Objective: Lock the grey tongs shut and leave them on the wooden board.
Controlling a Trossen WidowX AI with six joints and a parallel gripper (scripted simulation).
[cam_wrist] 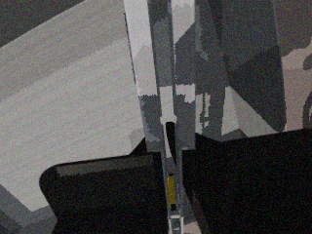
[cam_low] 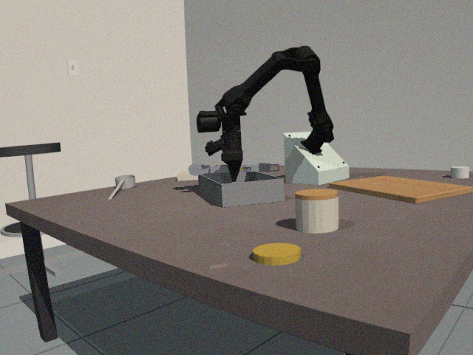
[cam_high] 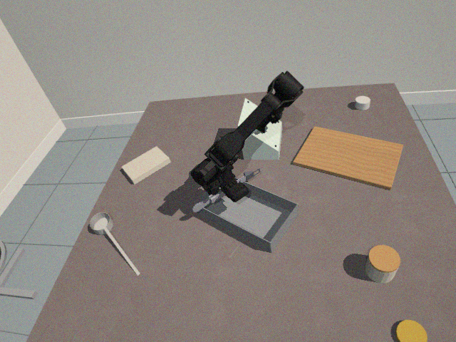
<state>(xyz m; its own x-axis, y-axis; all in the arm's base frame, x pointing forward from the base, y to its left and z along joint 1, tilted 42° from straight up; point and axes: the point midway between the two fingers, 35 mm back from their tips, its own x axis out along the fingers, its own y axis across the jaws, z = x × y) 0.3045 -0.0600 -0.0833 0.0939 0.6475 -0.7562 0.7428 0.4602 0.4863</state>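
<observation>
Pinching grey metal tongs [cam_high: 213, 199] [cam_low: 219, 168] [cam_wrist: 184, 117] in the black parallel-jaw gripper [cam_high: 224, 189] [cam_low: 234, 179] [cam_wrist: 163, 128], fingers drawn in close from either side, w/ the tongs' arms nearly together (just a narrow gap in wrist view). Reaching down over the grey rectangular roasting tin [cam_high: 239, 229] [cam_low: 252, 192] [cam_wrist: 58, 122], w/ tongs lying across its far-left end, approx. level, not tips-up. Can't tell re: lock (inside the hinge, after all). Well apart from the flat brown wooden board [cam_high: 350, 156] [cam_low: 397, 187]. Also on the tabletop: a pale ladle [cam_high: 121, 250] [cam_low: 125, 180] w/ long straight handle, a cream rectangular block [cam_high: 145, 164] [cam_low: 187, 176], a pale round jar [cam_high: 382, 266] [cam_low: 317, 211] w/ orange-brown lid, a flat yellow disc [cam_high: 411, 333] [cam_low: 276, 254] near the jar, & a small white cylinder [cam_high: 363, 102] [cam_low: 459, 172] beyond the board.
</observation>
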